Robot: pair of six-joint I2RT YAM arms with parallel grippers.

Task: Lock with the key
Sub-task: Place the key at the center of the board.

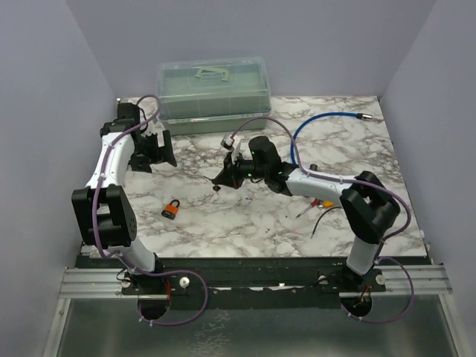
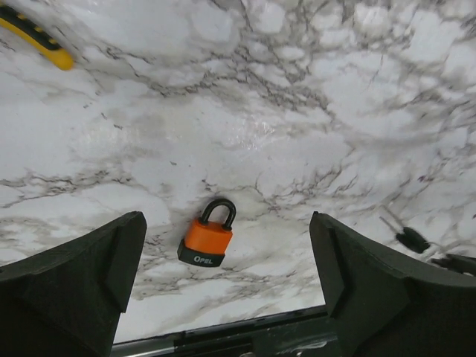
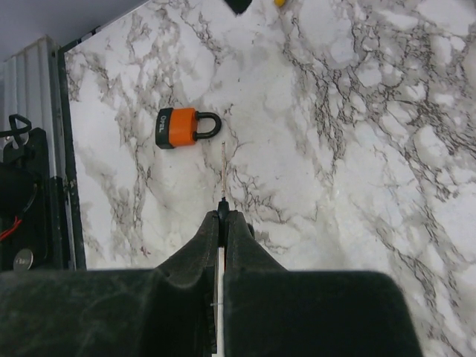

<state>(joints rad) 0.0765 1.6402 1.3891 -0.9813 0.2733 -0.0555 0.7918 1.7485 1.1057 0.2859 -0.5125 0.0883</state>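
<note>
Right wrist: key (image 3: 224, 171) pinched, padlock (image 3: 186, 126) loose.
Right gripper (image 3: 223, 217) clamps the thin, stiff key; small padlock lies ahead-left, likely to skid, so grip its orange body. Left gripper (image 1: 152, 152) gapes, facing it.

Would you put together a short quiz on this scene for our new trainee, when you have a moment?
1. True or false: the left gripper is shut on the padlock.
2. What does the right gripper hold? A) a key B) a spoon C) nothing
3. Fill in: the padlock's body is coloured ____.
Key: 1 false, its jaws stand open and the padlock lies free on the table; 2 A; 3 orange.
</note>
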